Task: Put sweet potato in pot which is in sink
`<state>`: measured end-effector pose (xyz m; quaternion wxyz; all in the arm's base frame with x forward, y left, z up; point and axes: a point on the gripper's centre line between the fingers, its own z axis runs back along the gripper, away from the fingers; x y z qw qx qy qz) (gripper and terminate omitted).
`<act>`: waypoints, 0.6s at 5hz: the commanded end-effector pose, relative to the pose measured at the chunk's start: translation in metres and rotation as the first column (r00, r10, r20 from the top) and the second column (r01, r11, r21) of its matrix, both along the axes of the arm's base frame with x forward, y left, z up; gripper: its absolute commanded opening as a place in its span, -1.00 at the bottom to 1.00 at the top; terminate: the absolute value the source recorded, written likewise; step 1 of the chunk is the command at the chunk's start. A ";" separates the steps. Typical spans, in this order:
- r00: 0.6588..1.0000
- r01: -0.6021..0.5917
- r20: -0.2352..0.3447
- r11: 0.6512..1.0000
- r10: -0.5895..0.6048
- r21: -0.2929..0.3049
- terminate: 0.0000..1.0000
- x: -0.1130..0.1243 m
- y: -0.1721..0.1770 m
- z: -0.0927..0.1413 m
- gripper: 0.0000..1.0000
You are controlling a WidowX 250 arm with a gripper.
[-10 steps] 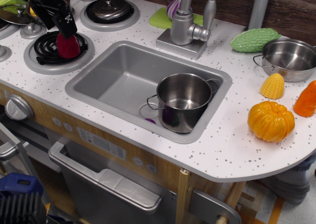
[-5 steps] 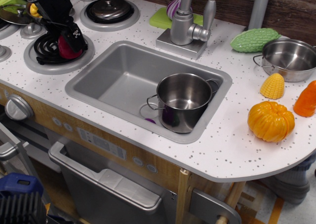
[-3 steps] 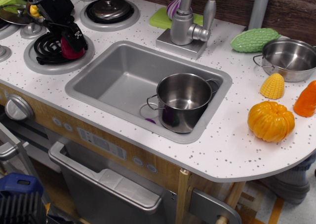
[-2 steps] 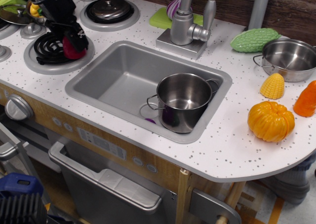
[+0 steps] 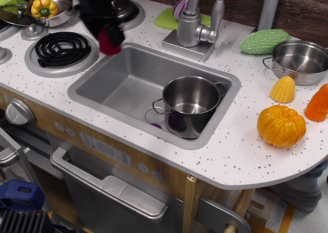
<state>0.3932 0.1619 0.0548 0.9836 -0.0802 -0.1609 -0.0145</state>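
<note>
The sweet potato [image 5: 108,43] has left the burner: clamped in the gripper [image 5: 106,35] jaws, it now hangs over the sink's [image 5: 82,92] far-left corner, the pot [image 5: 190,105] still ahead.

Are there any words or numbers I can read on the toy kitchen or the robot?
No words or numbers can be read here.
The round buttons on the kitchen front panel: any marks are too small to read.
The gripper holding the sweet potato: too blurred to show any sign.
The pot, sink and faucet: no writing visible.
</note>
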 end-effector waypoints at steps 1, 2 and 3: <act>0.992 -0.104 0.074 0.994 0.102 0.021 -1.00 0.015 -0.034 0.045 -1.00; 0.986 -0.159 0.054 0.986 0.157 0.045 -1.00 0.017 -0.056 0.048 -1.00; 0.981 -0.190 0.038 0.981 0.188 0.034 -1.00 0.016 -0.065 0.047 -1.00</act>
